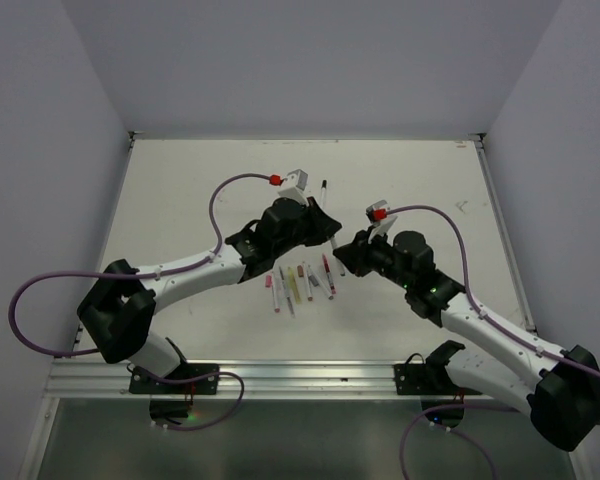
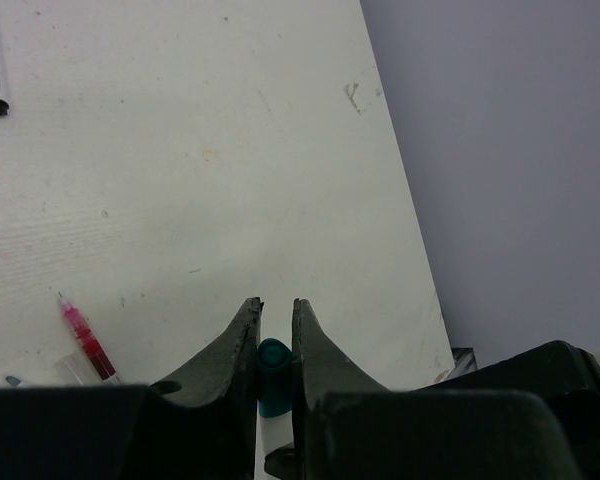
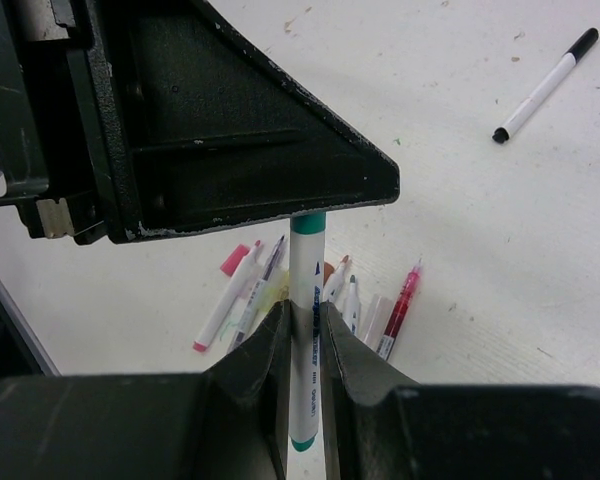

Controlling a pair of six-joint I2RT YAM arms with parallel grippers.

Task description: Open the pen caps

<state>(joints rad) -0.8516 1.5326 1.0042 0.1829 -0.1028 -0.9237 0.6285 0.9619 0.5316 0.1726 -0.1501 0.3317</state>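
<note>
A: Top view, quick. Who has what?
B: Both hands meet just above the far-right edge of the pen cluster on the tabletop. The held pen spans between them, with the left hand at its far end and the right hand at its near end. The cap is too small to read here.

A: Left wrist?
B: The left hand's fingers are clamped on the green cap, which sits deep in the gap with its end facing the fingertips. So it's off the tabletop, above the cluster. One red pen from the cluster lies below to the left.

A: Right wrist?
B: The right hand's fingers are pinched shut on the held pen's white barrel. The barrel runs straight out past the fingertips, and the cap goes up into the left hand. The cluster lies behind and beneath it, and a black-capped pen sits well apart on the far side.

A: Key relation?
B: The long axis runs hand to hand, cap end toward the left. I'd say the pull has to go straight along that line, hands apart. A sideways tug risks bending the barrel or letting it slip. Both hands are already on it, so neither is the nearer.
</note>
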